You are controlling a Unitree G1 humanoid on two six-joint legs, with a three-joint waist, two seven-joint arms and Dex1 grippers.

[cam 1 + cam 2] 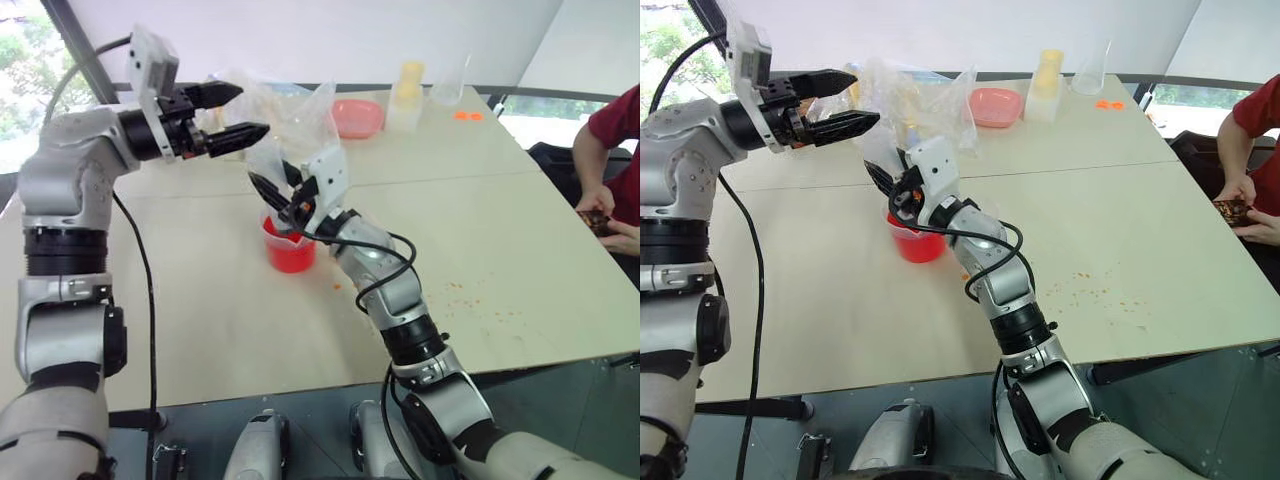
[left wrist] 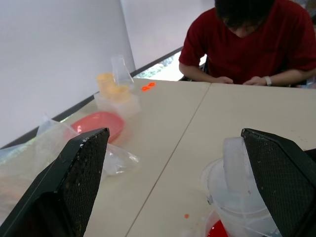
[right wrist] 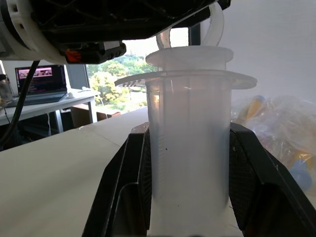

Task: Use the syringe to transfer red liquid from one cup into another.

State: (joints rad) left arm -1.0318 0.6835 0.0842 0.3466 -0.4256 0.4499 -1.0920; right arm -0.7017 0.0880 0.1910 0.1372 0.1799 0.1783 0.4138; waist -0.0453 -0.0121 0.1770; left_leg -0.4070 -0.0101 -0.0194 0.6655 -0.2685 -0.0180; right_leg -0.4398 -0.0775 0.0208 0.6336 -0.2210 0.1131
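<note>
My right gripper (image 1: 283,190) is shut on the syringe (image 3: 190,123), gripping its clear barrel just below the flange. It holds the syringe upright over the cup (image 1: 290,252), with the lower end down in the red liquid (image 1: 292,260). The ring-ended plunger (image 2: 236,158) sticks up at the top. My left gripper (image 1: 238,113) hovers open, level with the plunger top and a little to its left. In the left wrist view its fingers (image 2: 74,187) stand wide, with the plunger ahead near the right one. The other cup is hidden or out of view.
At the table's back stand a pink bowl (image 1: 355,117), a yellow-capped bottle (image 1: 408,95), a clear tapered vessel (image 1: 450,85) and a crumpled plastic bag (image 1: 275,105). Orange specks (image 1: 470,295) dot the table to the right. A person in a red shirt (image 1: 615,140) sits at the right edge.
</note>
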